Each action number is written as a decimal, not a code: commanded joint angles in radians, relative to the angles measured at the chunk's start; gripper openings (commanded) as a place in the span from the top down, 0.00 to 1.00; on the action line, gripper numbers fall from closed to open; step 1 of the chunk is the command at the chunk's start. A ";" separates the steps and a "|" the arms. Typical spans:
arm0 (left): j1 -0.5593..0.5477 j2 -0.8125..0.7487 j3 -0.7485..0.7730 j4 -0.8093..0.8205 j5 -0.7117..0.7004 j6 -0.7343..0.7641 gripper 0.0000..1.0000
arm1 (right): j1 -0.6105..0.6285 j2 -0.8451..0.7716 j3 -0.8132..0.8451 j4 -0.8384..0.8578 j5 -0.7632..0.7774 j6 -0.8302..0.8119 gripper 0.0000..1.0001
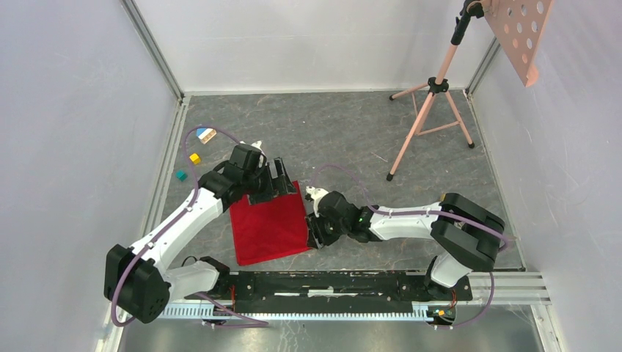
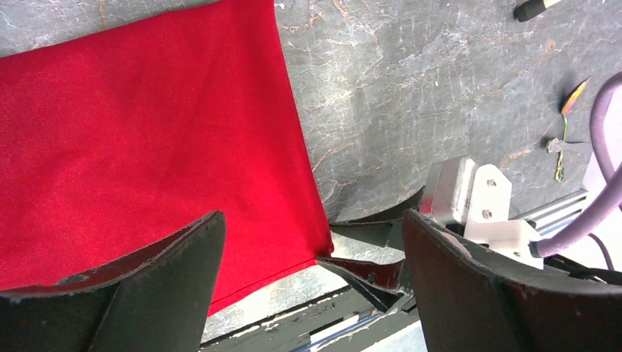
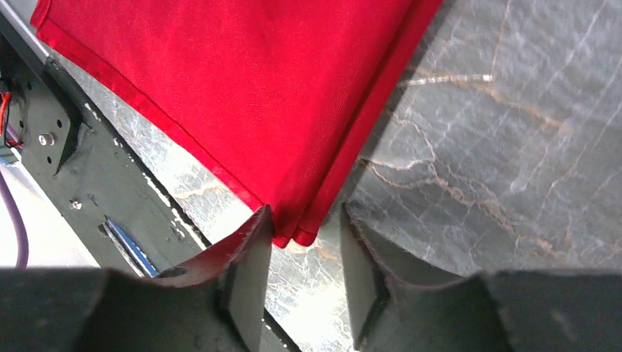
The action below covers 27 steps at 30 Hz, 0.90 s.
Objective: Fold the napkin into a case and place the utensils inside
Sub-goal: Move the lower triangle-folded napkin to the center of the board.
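Two layers of red napkin (image 1: 270,227) lie flat near-centre. Looks soft, thin, light: pinch both layers at near-right corner. Right gripper (image 3: 304,220) narrow, straddling that corner, not visibly clamped; left gripper (image 2: 314,220) wide, empty.

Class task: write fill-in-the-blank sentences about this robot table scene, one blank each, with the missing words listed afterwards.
1. The folded napkin on the table is coloured ___.
2. The right claw has one ___ of the napkin between its fingers.
3. The left claw hovers over the napkin with its jaws wide ___.
4. The yellow block lies off to the ___ of the napkin.

Missing words: red; corner; open; left.
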 commanded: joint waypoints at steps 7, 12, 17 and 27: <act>0.004 -0.053 -0.008 0.014 0.012 -0.048 0.05 | -0.040 0.019 -0.089 0.148 -0.165 -0.044 0.71; 0.003 -0.048 -0.007 0.020 0.022 -0.051 0.05 | -0.102 0.008 -0.137 0.169 -0.190 -0.065 0.84; 0.005 -0.005 -0.012 0.055 0.047 -0.059 0.05 | -0.206 -0.015 -0.163 0.099 -0.231 -0.156 0.93; 0.004 0.310 0.039 0.344 0.232 -0.168 0.09 | -0.375 -0.080 -0.203 -0.042 -0.319 -0.378 1.00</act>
